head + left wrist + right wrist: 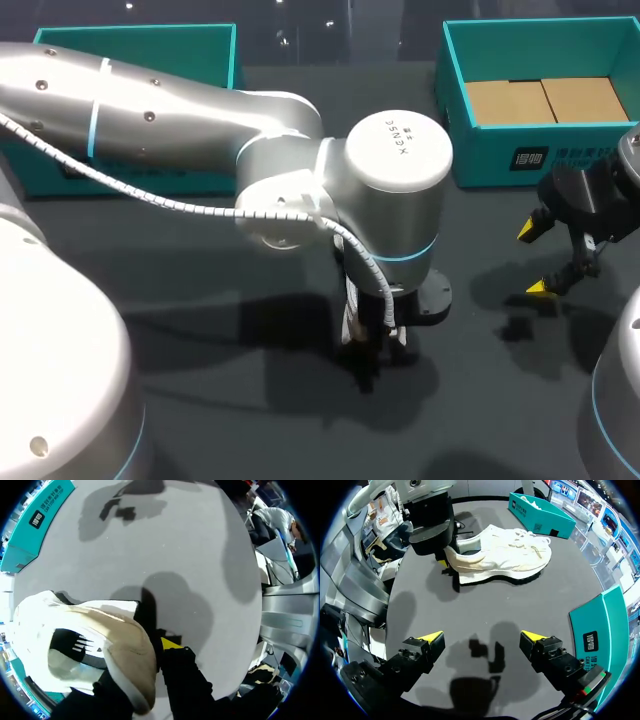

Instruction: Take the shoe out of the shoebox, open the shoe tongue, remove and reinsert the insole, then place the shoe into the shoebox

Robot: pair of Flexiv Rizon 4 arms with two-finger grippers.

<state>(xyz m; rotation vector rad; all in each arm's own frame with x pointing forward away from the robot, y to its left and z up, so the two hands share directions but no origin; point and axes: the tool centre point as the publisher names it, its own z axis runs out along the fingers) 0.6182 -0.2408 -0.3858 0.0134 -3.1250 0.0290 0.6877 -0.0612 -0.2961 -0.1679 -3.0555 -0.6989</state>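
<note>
The white shoe (505, 555) with a beige heel lining lies on its sole on the dark table, in front of my right gripper. My left gripper (446, 562) is at the heel, shut on the heel wall (125, 645), with one finger outside it and the other inside the shoe. In the head view my left arm hides nearly all of the shoe, and its gripper (375, 335) points down at the table's middle. My right gripper (535, 258) hangs open and holds nothing at the right, also seen as the right gripper (481, 639) over bare table. The teal shoebox (455, 60) stands at the back right.
A second teal box part (140, 45) stands at the back left, behind my left arm. Brown cardboard (545, 100) lines the bottom of the right box. Its labelled front wall (605, 625) is close beside my right gripper.
</note>
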